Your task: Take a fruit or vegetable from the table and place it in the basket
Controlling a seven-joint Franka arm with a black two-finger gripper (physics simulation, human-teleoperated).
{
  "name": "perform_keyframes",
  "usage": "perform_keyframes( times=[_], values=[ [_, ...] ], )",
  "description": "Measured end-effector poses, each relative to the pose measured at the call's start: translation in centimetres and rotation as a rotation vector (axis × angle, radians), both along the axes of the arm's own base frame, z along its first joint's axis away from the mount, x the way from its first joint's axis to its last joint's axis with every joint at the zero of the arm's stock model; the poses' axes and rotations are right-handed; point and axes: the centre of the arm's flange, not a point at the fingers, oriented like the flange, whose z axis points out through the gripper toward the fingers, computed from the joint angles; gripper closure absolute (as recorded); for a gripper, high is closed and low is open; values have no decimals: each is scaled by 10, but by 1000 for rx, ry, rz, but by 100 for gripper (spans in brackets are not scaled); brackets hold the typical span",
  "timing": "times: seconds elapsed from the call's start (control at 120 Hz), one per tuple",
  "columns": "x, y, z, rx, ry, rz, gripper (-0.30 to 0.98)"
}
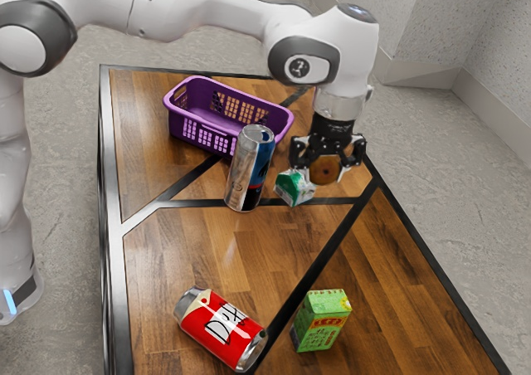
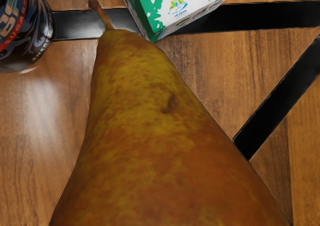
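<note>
The counter point(image 1: 203, 246) has a top of warm brown wood in short, glossy strips, crossed by flat black bands point(image 1: 187, 203) and edged with dark metal. Around it spreads a mottled grey floor point(image 1: 62, 101), meeting speckled, pale walls point(image 1: 423, 31) with a smooth baseboard point(image 1: 427, 78).

The tool point(image 1: 327, 161) is clamped on the pear point(image 1: 324, 172), one finger to each side, and the pear is outside the basket point(image 1: 195, 132). Its skin is russet brown mottled with olive, with a small dark dent; the body tapers to a woody, slightly bent stem point(image 2: 101, 15).

The basket is purple and looks like plastic, an oblong with rounded corners and latticed walls. Near it stands a shiny silver-and-blue can point(image 1: 242, 172), and just beside that is a green-and-white carton point(image 1: 293, 189) with flat, printed faces. Well apart, a red can point(image 1: 221, 329) lies on its curved side, near an upright green box point(image 1: 320, 321)
</note>
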Motion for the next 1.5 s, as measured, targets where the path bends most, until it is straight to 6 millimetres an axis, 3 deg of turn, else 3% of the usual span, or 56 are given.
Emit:
perform_keyframes(
  times=[0.133, 0.233, 0.308, 0.367, 0.467, 0.575, 0.7, 0.792, 0.858, 0.975, 1.125, 1.5],
  values=[
    [-1, 5, 34, 6, -24, -1, 33],
    [-2, 16, 82, 16, -85, 5, 33],
    [-4, 31, 113, 22, -117, 21, 33],
    [-4, 52, 122, 31, -116, 46, 32],
    [-4, 111, 124, 45, -93, 127, 32],
    [-8, 202, 113, 58, -46, 261, 32],
    [-38, 315, 106, 60, -3, 436, 31],
    [-58, 361, 97, 50, 29, 505, 30],
    [-63, 366, 84, 42, 62, 505, 30],
    [-63, 355, 65, 30, 109, 464, 30],
    [-63, 354, 60, 27, 123, 438, 29],
    [-80, 400, 54, 0, 115, 467, 29]
  ],
)
